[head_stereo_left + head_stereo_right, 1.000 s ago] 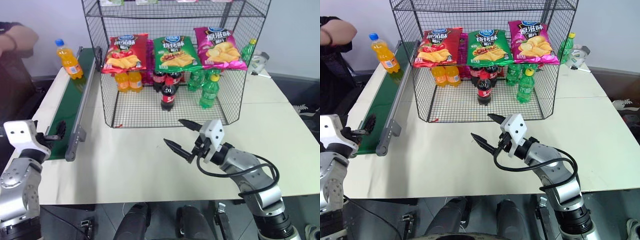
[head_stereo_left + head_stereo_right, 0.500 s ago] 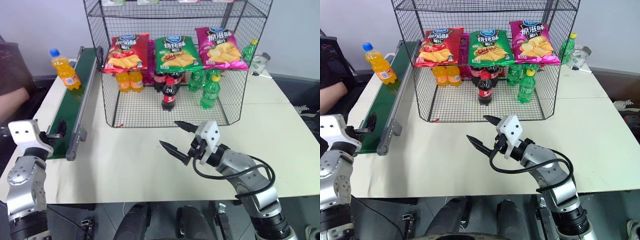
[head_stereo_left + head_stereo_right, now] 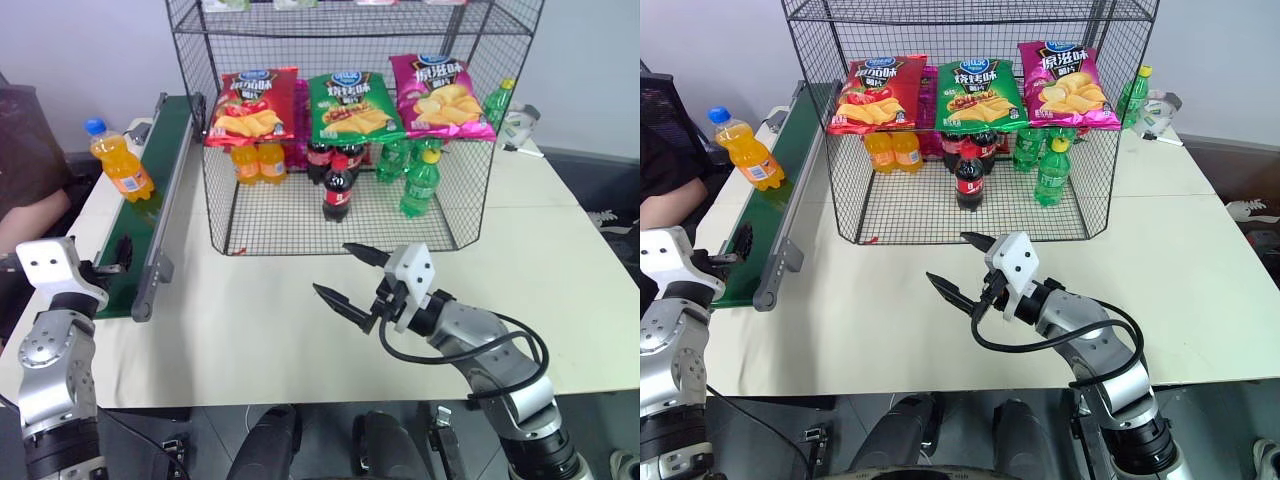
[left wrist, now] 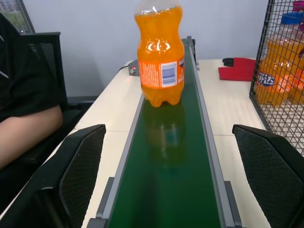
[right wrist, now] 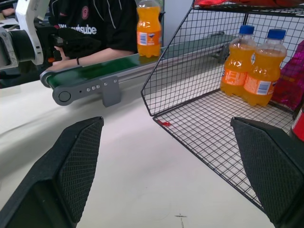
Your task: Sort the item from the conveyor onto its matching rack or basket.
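Left gripper (image 4: 168, 190) wide open, empty, at conveyor (image 4: 166, 171) end — best held until orange soda bottle (image 4: 160, 52) sits between fingers; right gripper (image 3: 352, 283) open, idle.

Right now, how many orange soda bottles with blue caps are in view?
3. One clear plastic orange soda bottle stands on the dark green conveyor belt; two more stand side by side inside the black wire-mesh rack, under the red crisp bag. Others may be hidden behind.
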Robot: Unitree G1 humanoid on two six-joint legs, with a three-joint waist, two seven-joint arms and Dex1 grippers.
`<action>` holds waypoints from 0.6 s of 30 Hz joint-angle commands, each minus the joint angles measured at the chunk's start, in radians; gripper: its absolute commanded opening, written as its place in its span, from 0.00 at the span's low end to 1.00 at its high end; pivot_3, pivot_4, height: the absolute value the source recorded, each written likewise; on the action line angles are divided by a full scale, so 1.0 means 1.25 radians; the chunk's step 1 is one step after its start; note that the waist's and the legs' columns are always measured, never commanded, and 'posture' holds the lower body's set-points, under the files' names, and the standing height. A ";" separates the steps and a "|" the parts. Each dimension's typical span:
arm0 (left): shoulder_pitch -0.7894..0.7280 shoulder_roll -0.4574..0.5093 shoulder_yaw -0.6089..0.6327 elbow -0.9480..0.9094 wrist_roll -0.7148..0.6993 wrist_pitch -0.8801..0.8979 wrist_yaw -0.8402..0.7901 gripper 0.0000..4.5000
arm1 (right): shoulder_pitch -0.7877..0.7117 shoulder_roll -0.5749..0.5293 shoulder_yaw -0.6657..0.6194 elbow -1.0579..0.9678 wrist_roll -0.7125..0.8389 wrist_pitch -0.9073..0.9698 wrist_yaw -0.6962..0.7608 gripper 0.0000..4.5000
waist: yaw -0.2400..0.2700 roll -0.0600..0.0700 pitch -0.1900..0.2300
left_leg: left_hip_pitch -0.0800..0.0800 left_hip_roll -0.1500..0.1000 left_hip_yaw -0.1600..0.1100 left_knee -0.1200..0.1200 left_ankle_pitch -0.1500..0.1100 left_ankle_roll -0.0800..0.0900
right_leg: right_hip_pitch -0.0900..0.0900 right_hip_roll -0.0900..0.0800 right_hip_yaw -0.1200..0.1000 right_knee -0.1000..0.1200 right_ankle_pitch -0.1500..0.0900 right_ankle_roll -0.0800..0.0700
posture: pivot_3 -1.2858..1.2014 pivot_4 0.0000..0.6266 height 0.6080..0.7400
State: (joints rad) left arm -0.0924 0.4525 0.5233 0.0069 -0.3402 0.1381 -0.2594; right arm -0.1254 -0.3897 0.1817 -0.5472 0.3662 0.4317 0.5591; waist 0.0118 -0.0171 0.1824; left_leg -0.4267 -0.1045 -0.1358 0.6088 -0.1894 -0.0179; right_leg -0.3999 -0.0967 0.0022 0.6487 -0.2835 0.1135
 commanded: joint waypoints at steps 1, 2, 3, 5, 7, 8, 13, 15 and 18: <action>-0.004 0.006 0.013 -0.007 -0.006 -0.023 0.000 0.99 | -0.008 0.006 0.000 -0.042 0.007 -0.005 -0.002 1.00 | 0.000 0.000 0.000 | 0.000 0.000 0.000 0.000 0.000 0.000 | 0.000 0.000 0.000 0.000 0.000 0.000 | 0.52 0.24 1.00; -0.003 0.006 0.014 -0.007 -0.006 -0.024 0.000 0.99 | -0.008 0.006 0.000 -0.043 0.008 -0.005 -0.002 1.00 | 0.000 0.000 0.000 | 0.000 0.000 0.000 0.000 0.000 0.000 | 0.000 0.000 0.000 0.000 0.000 0.000 | 0.52 0.24 1.00; -0.003 0.006 0.015 -0.007 -0.007 -0.024 -0.001 0.99 | -0.008 0.005 0.000 -0.044 0.008 -0.004 -0.002 1.00 | 0.000 0.000 0.000 | 0.000 0.000 0.000 0.000 0.000 0.000 | 0.000 0.000 0.000 0.000 0.000 0.000 | 0.52 0.24 1.00; -0.002 0.007 0.016 -0.006 -0.007 -0.024 -0.001 0.99 | -0.007 0.004 -0.001 -0.046 0.009 -0.004 -0.002 1.00 | 0.000 0.000 0.000 | 0.000 0.000 0.000 0.000 0.000 0.000 | 0.000 0.000 0.000 0.000 0.000 0.000 | 0.52 0.24 1.00; -0.003 0.008 0.017 -0.005 -0.008 -0.025 -0.001 0.99 | -0.006 0.003 -0.003 -0.049 0.010 -0.003 -0.002 1.00 | 0.000 0.000 0.000 | 0.000 0.000 0.000 0.000 0.000 0.000 | 0.000 0.000 0.000 0.000 0.000 0.000 | 0.52 0.24 1.00; -0.003 0.008 0.017 -0.004 -0.008 -0.025 -0.001 0.99 | -0.006 0.003 -0.004 -0.051 0.011 -0.001 -0.003 1.00 | 0.000 0.000 0.000 | 0.000 0.000 0.000 0.000 0.000 0.000 | 0.000 0.000 0.000 0.000 0.000 0.000 | 0.52 0.24 1.00; -0.005 0.008 0.019 0.000 -0.007 -0.030 0.002 0.99 | -0.009 0.005 -0.003 -0.062 0.013 0.011 -0.010 1.00 | 0.000 0.000 0.000 | 0.000 0.000 0.000 0.000 0.000 0.000 | 0.000 0.000 0.000 0.000 0.000 0.000 | 0.52 0.24 1.00; -0.007 0.008 0.021 0.002 -0.008 -0.033 0.004 0.99 | -0.011 0.006 -0.002 -0.066 0.012 0.015 -0.012 1.00 | 0.000 0.000 0.000 | 0.000 0.000 0.000 0.000 0.000 0.000 | 0.000 0.000 0.000 0.000 0.000 0.000 | 0.52 0.24 1.00; -0.009 0.009 0.023 0.004 -0.008 -0.036 0.007 0.99 | -0.014 0.007 -0.001 -0.068 0.013 0.020 -0.015 1.00 | 0.000 0.000 0.000 | 0.000 0.000 0.000 0.000 0.000 0.000 | 0.000 0.000 0.000 0.000 0.000 0.000 | 0.52 0.24 1.00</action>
State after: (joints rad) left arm -0.0923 0.4525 0.5261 0.0275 -0.3405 0.1202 -0.2553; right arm -0.1273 -0.3896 0.1831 -0.5861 0.3682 0.4564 0.5437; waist 0.0118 -0.0172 0.1824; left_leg -0.4267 -0.1045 -0.1358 0.6089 -0.1893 -0.0178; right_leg -0.3998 -0.0967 0.0021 0.6487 -0.2833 0.1138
